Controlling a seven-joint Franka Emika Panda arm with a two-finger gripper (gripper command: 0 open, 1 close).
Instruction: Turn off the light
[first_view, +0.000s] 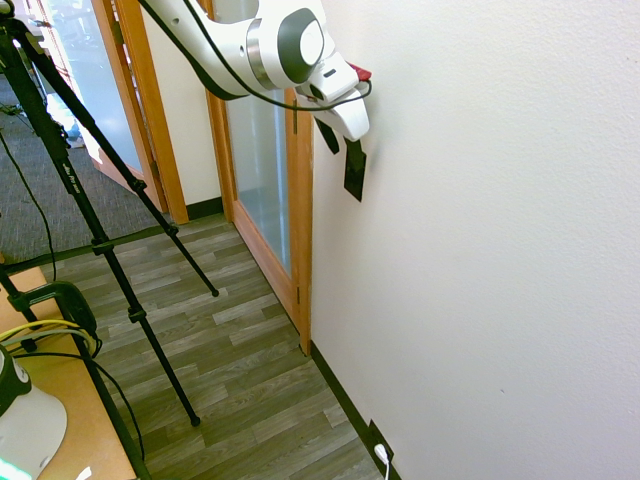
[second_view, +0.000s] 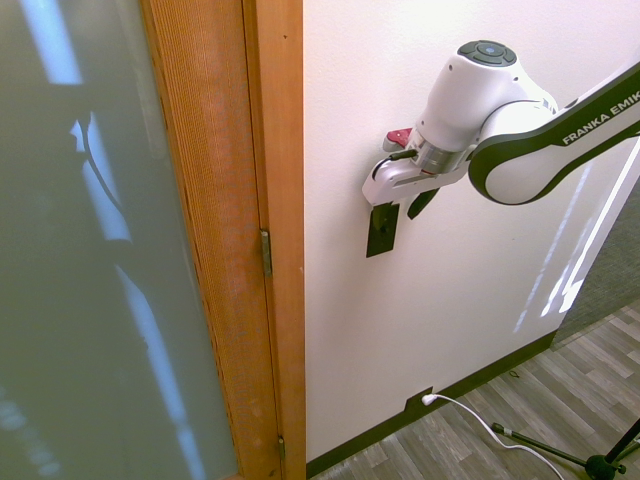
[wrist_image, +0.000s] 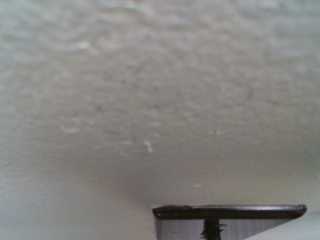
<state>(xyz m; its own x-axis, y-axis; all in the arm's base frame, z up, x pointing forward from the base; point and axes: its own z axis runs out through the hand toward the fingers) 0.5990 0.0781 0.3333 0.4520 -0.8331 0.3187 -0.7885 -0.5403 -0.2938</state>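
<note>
From a distance, I had the white Franka arm (second_view: 520, 165) reaching to a pale wall (second_view: 345, 330), coming in from the right in the second exterior view and from the upper left in the first. Its jaws (second_view: 399, 212) pointed downward and stood spread, with one dark fingertip on the far side of the gap from the wall plate and the other side of the gripper overlapping the plate's top. I could not tell whether they touched it.

The light switch, a black upright rectangular plate (second_view: 381, 240), was mounted on the wall directly below the gripper's white body, its upper part partly covered. A red part (second_view: 398, 137) showed behind the wrist.

In the wrist view, blurred, textured wall filled most of the frame; a dark-edged plate stood out from it, with a short dark stub (wrist_image: 211, 229) on its streaked gray face.

Beside the switch stood a wooden door frame (second_view: 285, 240) and a frosted glass door (second_view: 90, 300). Low on the wall, in the dark baseboard (second_view: 480, 378), a black outlet plate (second_view: 417, 403) held a white plug (second_view: 430, 399). Gray wood-look flooring (first_view: 240, 370) ran below. At the lower left of the first exterior view, a wooden desk (first_view: 95, 440) carried a rounded white object (first_view: 35, 430).
</note>
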